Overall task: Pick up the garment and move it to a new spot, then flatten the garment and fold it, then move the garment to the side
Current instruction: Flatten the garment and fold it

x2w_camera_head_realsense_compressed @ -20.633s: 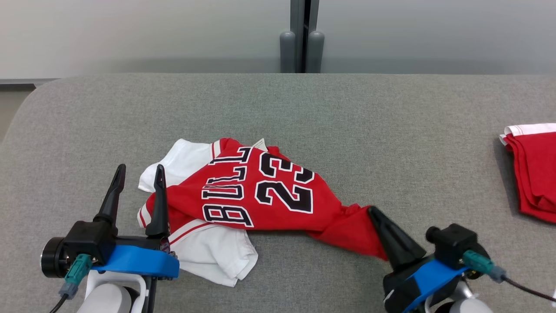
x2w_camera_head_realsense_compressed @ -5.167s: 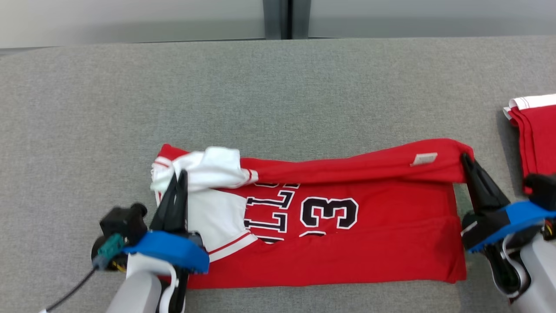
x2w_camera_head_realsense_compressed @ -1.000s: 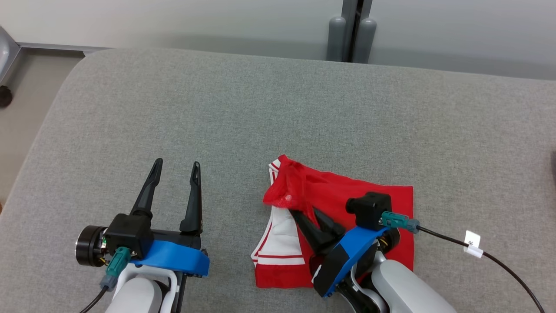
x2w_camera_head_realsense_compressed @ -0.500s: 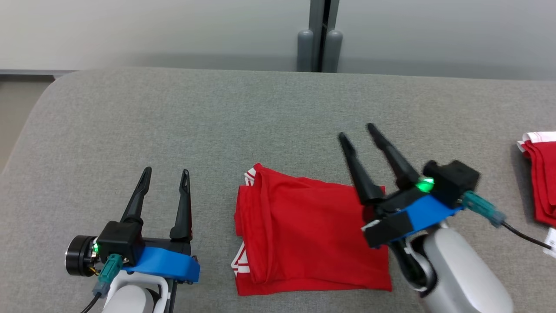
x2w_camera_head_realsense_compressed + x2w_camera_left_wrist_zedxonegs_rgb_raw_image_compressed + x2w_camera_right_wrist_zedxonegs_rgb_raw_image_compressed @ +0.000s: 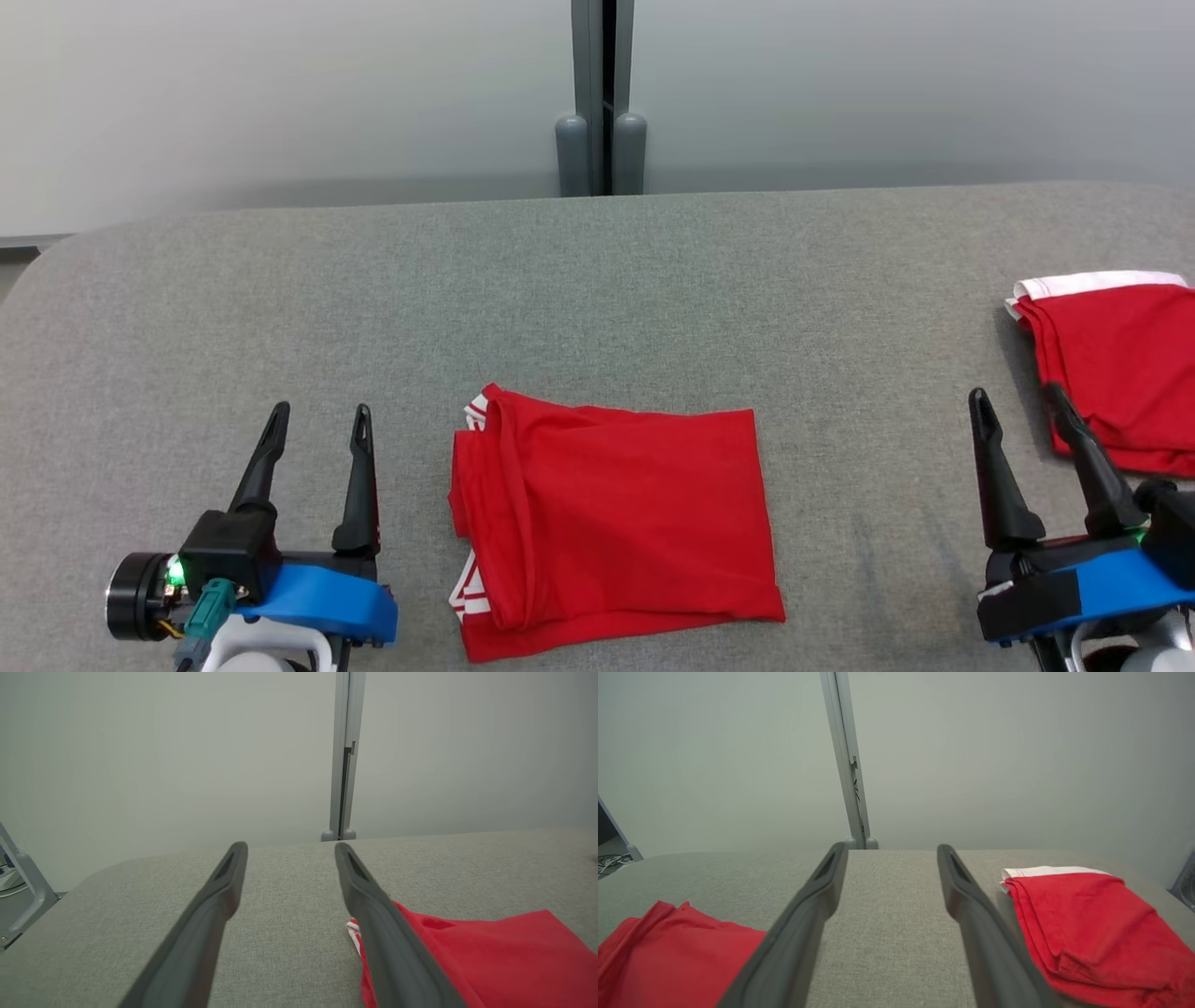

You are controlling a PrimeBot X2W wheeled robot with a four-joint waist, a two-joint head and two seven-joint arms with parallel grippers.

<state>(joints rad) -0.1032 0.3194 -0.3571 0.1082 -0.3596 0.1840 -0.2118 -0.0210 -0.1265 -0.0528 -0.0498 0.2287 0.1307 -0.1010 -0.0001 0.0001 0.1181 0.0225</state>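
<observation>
The left gripper (image 5: 321, 408) stands spread and empty near the bench's front edge toward its left corner, two long, dark, tapering fingers over bare cloth. The right gripper (image 5: 1016, 392) is likewise spread, nothing between its fingers, toward the front right. Between them, near the front edge and touching neither, lies the garment (image 5: 616, 523), soft red cloth folded into a rough rectangle with white striped trim peeping at its left side. A second folded red garment (image 5: 1116, 364) with a white band lies at the right edge. The bench (image 5: 597, 280) wears grey woven fabric, its back left corner rounded. Behind rises a smooth pale wall (image 5: 280, 84) split by a grey upright post (image 5: 603, 93).
</observation>
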